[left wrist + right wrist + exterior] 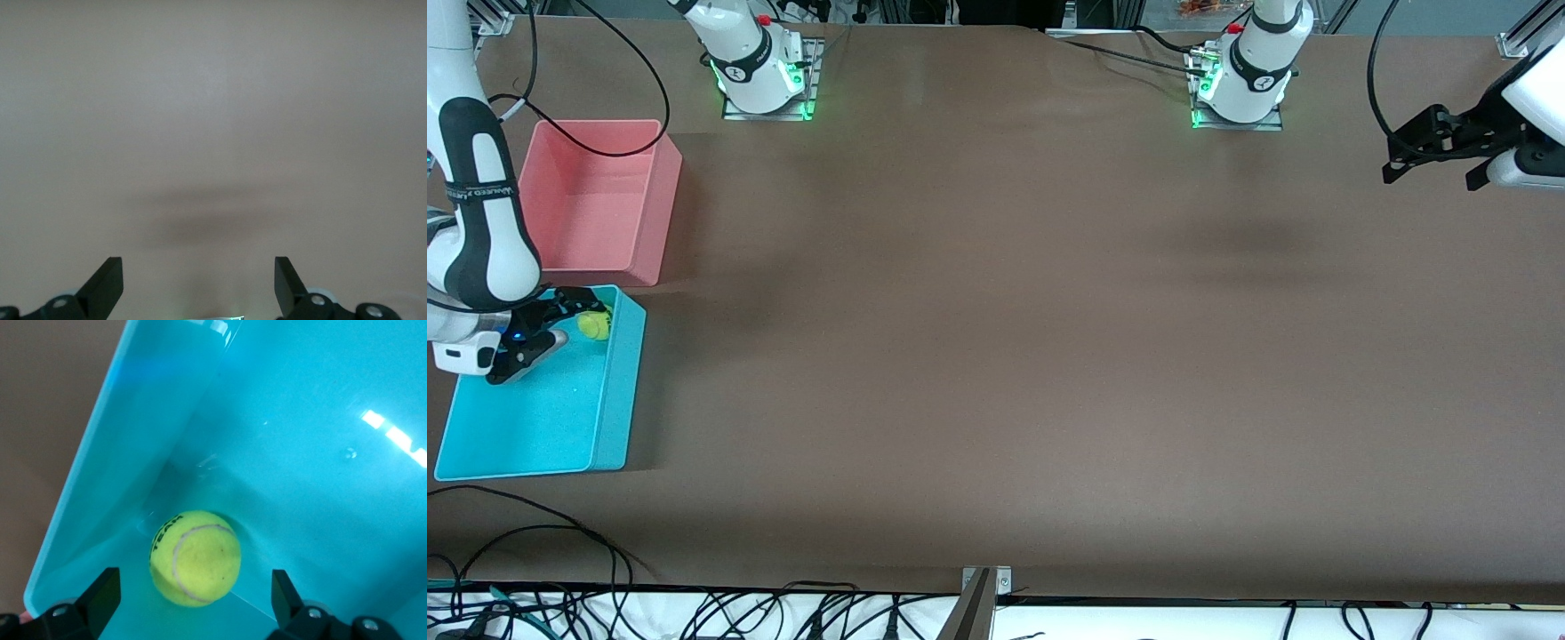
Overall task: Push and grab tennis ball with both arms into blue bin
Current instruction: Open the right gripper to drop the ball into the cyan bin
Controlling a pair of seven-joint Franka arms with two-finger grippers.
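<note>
- Resting on the floor of the bright cyan rectangular plastic bin, in a corner, is the small fuzzy yellow-green tennis ball; the right wrist view shows it free, with nothing touching it.
- Right arm's black two-finger gripper hangs over that same corner of the bin, its jaws spread wide, a fingertip on either side of the ball with space between, gripping nothing.
- Left arm's black gripper waits above the bare brown table at its own end, jaws wide apart and empty.
- Just beside the cyan bin, farther from the front camera, stands a pink plastic tub of like size.
</note>
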